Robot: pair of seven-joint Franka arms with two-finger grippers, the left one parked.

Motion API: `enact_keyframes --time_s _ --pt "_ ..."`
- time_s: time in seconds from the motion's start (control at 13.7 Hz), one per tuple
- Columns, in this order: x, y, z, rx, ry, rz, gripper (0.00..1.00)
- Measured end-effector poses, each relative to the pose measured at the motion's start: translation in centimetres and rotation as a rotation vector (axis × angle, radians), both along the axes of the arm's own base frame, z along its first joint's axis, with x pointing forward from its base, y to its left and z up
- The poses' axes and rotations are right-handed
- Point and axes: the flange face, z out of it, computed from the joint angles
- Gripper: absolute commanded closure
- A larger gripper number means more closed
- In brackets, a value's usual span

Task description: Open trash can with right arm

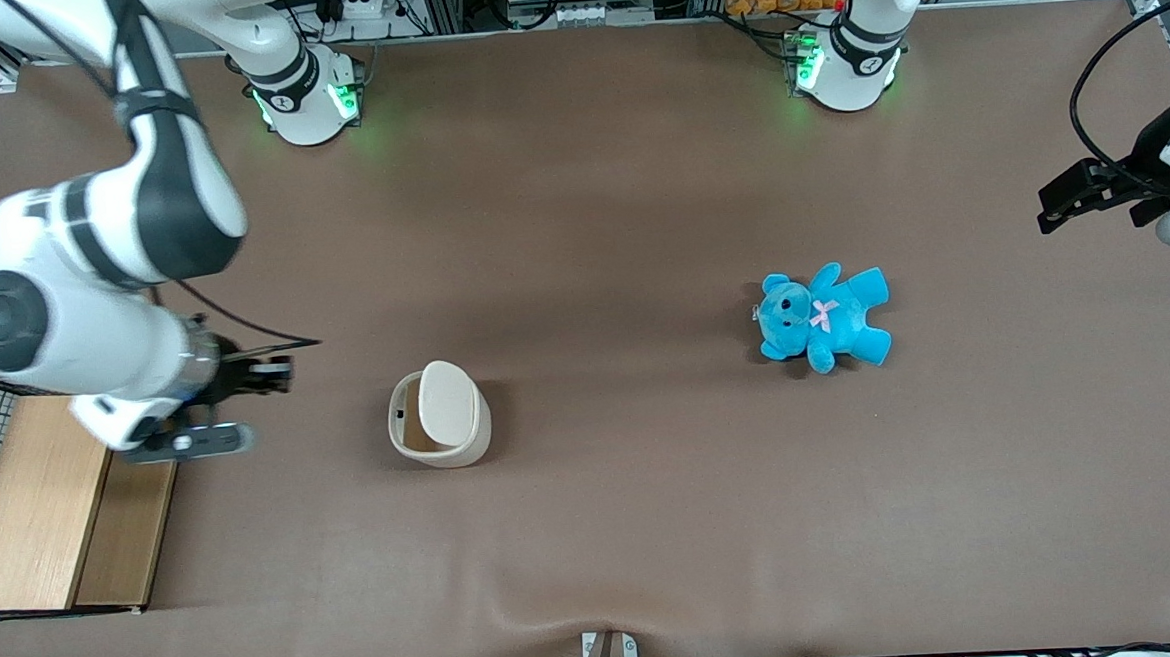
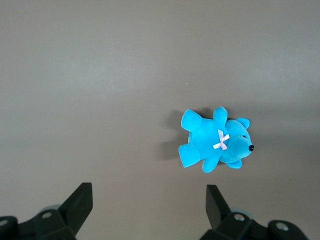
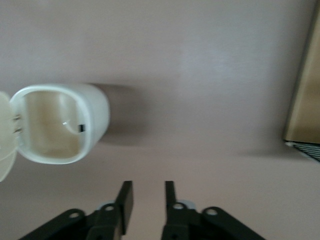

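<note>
The cream-white trash can [image 1: 439,416] stands on the brown table. Its flat lid [image 1: 447,404] is swung up on its hinge, and the tan inside [image 1: 410,425] shows. In the right wrist view the can [image 3: 95,117] shows its open mouth, with the lid [image 3: 5,140] at the edge of the picture. My right gripper [image 1: 282,370] hangs above the table beside the can, toward the working arm's end and apart from it. Its fingers [image 3: 125,197] stand a little apart with nothing between them; the gripper [image 3: 148,184] is empty.
A wooden box [image 1: 43,497] with wire mesh sits at the table's edge under the right arm; its corner also shows in the right wrist view [image 3: 305,100]. A blue teddy [image 1: 823,318] lies toward the parked arm's end, and also shows in the left wrist view [image 2: 215,140].
</note>
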Motion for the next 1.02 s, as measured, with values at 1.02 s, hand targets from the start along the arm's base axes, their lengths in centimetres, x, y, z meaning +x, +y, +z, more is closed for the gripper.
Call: enact_keyframes --time_s 1.02 --pt "-11.7 -13.1 17.9 -0.008 0.032 -0.107 0.0"
